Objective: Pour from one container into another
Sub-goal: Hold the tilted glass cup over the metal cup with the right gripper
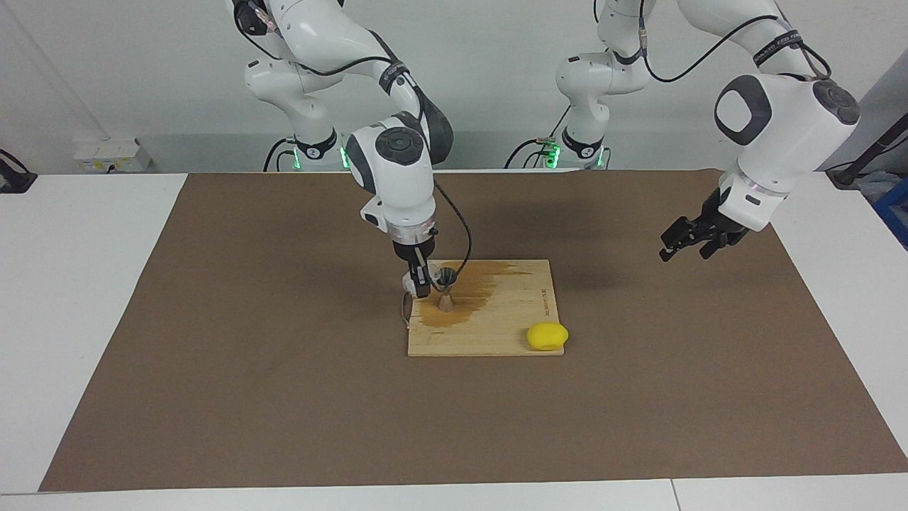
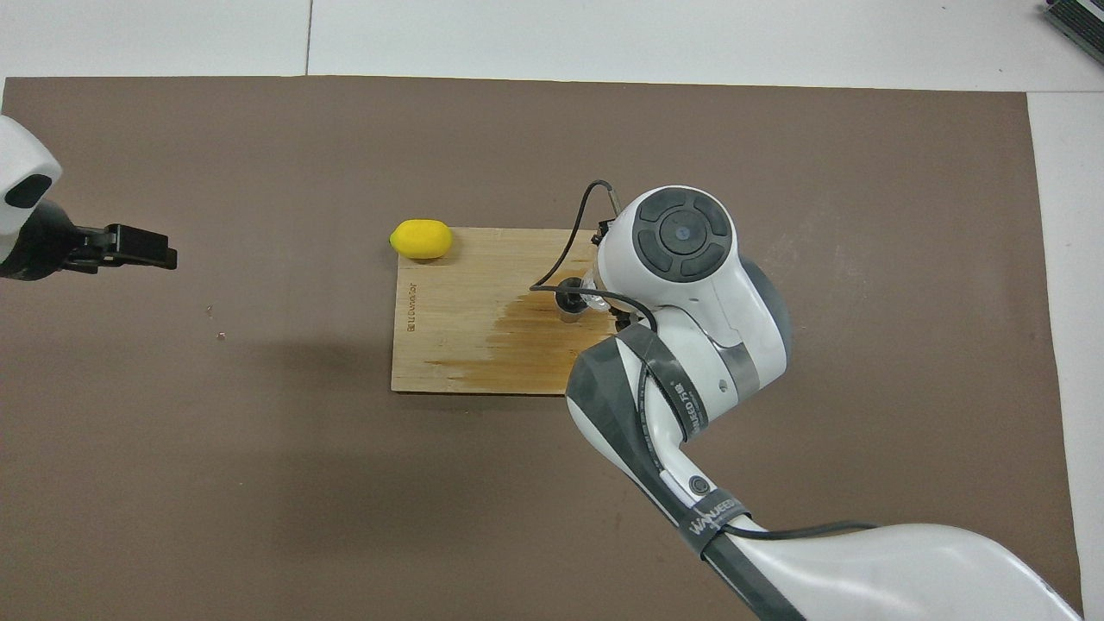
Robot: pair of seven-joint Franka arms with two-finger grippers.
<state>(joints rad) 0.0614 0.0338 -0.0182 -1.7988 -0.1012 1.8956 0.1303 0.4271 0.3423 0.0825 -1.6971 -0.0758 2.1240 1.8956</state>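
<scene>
The right gripper [image 1: 420, 282] pinches the glass cup [image 1: 411, 282] just beside the mouth of the jigger [image 1: 445, 287], which stands on the wet wooden board [image 1: 496, 333]; the left gripper [image 1: 687, 241] moves with fingers spread over the mat. The jigger is narrow and light; a touch of the cup can tip it, and a fast tilt can send liquid past its rim.

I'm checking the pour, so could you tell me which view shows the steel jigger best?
The facing view: the jigger stands upright on the wooden board, its hourglass shape visible. Overhead shows only its rim beside the right arm.
</scene>
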